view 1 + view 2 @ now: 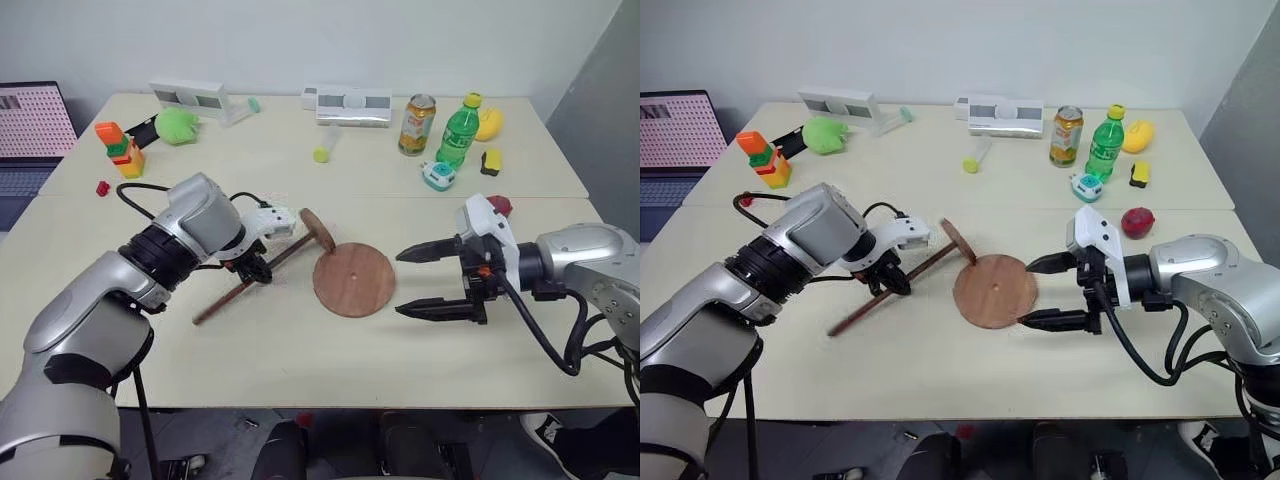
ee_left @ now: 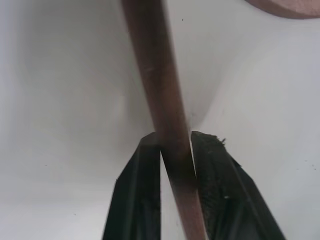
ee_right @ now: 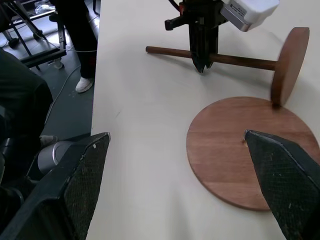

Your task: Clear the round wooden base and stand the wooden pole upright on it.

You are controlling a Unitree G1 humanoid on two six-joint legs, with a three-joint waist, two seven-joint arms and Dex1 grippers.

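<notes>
The round wooden base (image 1: 353, 280) lies flat in the middle of the table with nothing on it, a small hole at its centre. The wooden pole (image 1: 288, 251) lies beside it on the left, its disc end (image 1: 318, 230) resting at the base's rim. My left gripper (image 1: 254, 272) points down and is shut on the pole's shaft; in the left wrist view the black fingers (image 2: 220, 175) pinch the pole (image 2: 160, 85). My right gripper (image 1: 428, 282) hovers open just right of the base, its fingertips near the rim.
Along the far side of the table stand a can (image 1: 416, 124), a green bottle (image 1: 458, 130), a yellow fruit, white boxes (image 1: 353, 104), a green toy (image 1: 177, 125) and orange blocks (image 1: 121, 148). A red fruit (image 1: 1137, 221) lies behind the right arm. People's legs show beyond the table edge.
</notes>
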